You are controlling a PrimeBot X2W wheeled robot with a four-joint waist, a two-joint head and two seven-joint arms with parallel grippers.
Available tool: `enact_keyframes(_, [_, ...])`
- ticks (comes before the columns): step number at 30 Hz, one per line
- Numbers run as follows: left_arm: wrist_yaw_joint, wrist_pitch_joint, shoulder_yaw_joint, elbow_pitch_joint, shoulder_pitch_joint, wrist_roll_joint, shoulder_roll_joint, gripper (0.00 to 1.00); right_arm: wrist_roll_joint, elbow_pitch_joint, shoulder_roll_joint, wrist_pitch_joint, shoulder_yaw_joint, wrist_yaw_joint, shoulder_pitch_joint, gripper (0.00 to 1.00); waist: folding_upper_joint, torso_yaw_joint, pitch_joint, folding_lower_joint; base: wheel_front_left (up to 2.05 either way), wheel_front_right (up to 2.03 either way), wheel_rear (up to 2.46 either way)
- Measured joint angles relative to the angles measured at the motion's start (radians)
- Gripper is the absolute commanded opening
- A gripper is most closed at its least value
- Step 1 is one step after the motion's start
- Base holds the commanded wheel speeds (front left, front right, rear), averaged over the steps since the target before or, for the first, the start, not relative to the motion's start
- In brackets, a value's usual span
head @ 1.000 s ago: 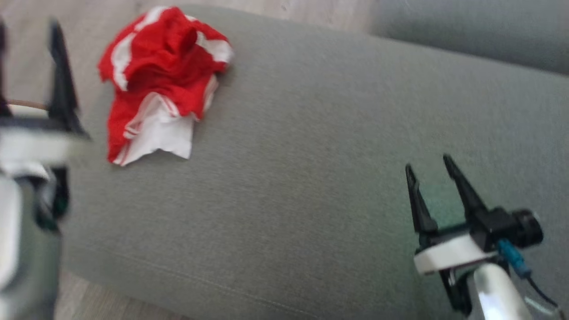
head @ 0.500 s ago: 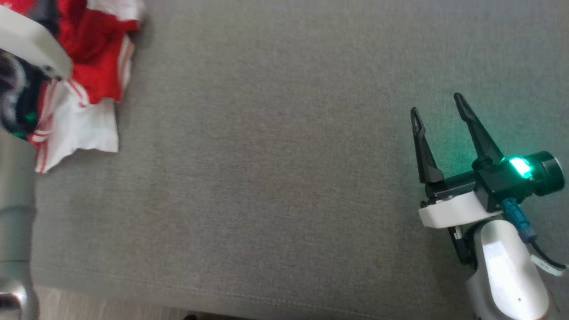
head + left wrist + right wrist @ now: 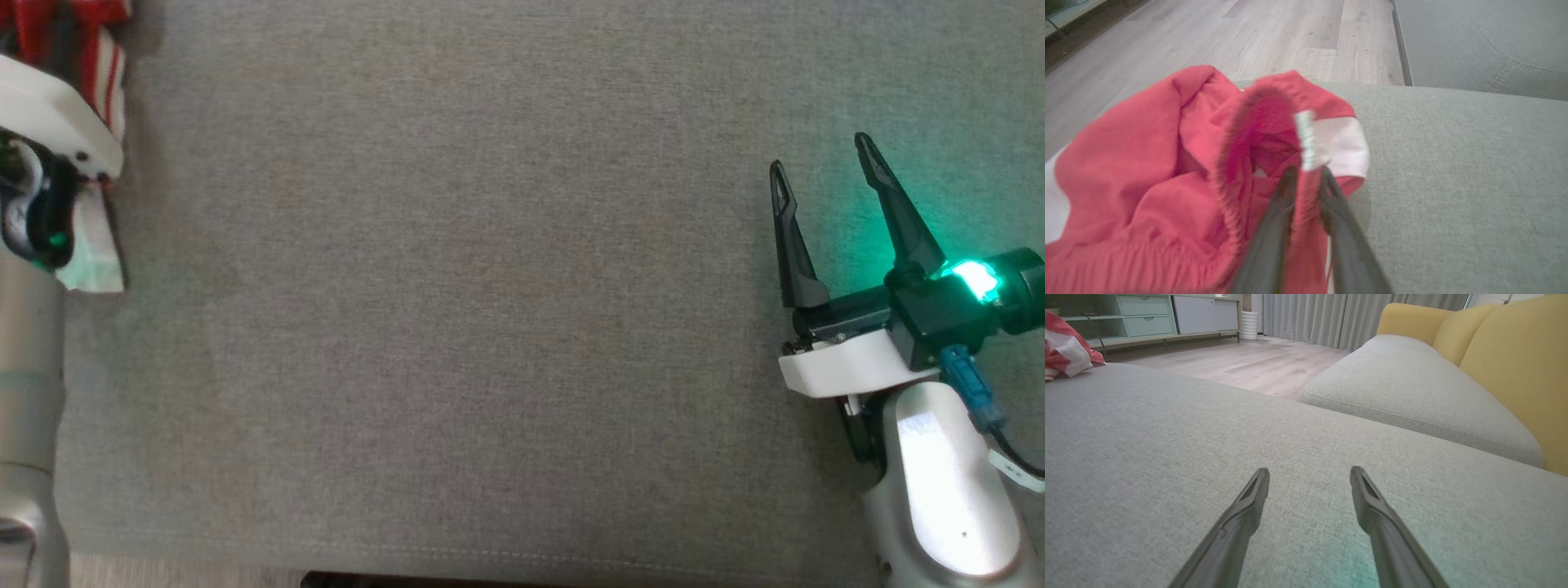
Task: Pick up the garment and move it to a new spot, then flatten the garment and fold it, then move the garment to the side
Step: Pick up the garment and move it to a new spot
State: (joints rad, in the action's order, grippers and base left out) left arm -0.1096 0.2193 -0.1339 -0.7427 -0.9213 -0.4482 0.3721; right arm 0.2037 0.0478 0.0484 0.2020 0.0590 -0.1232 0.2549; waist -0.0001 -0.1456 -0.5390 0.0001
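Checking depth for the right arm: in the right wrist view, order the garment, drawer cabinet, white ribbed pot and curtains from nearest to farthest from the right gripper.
From the right gripper:
1. garment, far left on the grey cushion.
2. drawer cabinet, upper left, behind the garment.
3. white ribbed pot, at the cabinet's far end.
4. curtains, top centre, behind the pot.

Soft, crumpled cloth garment (image 3: 1147,171); matt, coarse-woven fabric cushion (image 3: 490,286); pale wood-plank floor (image 3: 1249,36); glossy metallic right forearm (image 3: 939,490); matt black plastic right gripper (image 3: 819,153).
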Motion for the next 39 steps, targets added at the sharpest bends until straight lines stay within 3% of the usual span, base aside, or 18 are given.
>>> enact_keyframes(1, [0.001,-0.009,0.0,-0.008,-0.009,0.001,0.001,0.03,0.0,0.0,0.0,0.0,0.0,0.0,0.0,1.0,0.0,0.004,-0.003,0.0,0.0,0.0,0.0])
enact_keyframes(2, [0.001,-0.019,-0.002,-0.018,-0.018,0.003,0.001,0.0,0.0,0.0,0.0,0.0,0.0,0.0,0.0,1.0,0.0,0.008,-0.005,0.0,0.0,0.0,0.0])
enact_keyframes(8, [-0.001,-0.109,-0.029,-0.035,-0.054,0.031,0.011,0.0,-0.015,0.022,0.0,0.01,-0.002,0.0,0.0,1.0,0.0,0.02,0.02,0.0,0.0,0.0,0.0])
enact_keyframes(13, [-0.011,-0.124,-0.08,-0.021,-0.099,0.063,0.04,0.0,-0.05,0.057,0.0,0.024,-0.005,0.0,0.0,1.0,0.0,0.031,0.076,-0.0001,0.0,0.0,0.0])
enact_keyframes(23, [-0.023,-0.078,-0.328,0.147,-0.219,0.103,0.068,0.0,-0.143,0.14,0.0,0.046,-0.006,0.0,-0.005,1.0,0.0001,0.094,0.232,-0.0003,0.0,0.0,0.0])
enact_keyframes(31, [-0.023,-0.064,-0.556,0.288,-0.286,-0.017,0.015,0.0,-0.201,0.162,-0.001,0.049,-0.007,0.0,-0.059,1.0,0.0001,0.209,0.343,-0.0002,0.0,0.0,0.0])
enact_keyframes(36, [-0.023,-0.108,-0.628,0.362,-0.293,-0.125,-0.044,0.0,-0.217,0.157,-0.001,0.049,-0.012,0.0,-0.08,1.0,0.0001,0.273,0.392,-0.0002,0.0,0.0,0.0])
enact_keyframes(39, [-0.023,-0.144,-0.677,0.402,-0.259,-0.175,-0.05,0.0,-0.219,0.154,-0.001,0.049,-0.02,0.0,-0.103,1.0,0.0001,0.295,0.408,-0.0003,0.0,0.0,0.0])
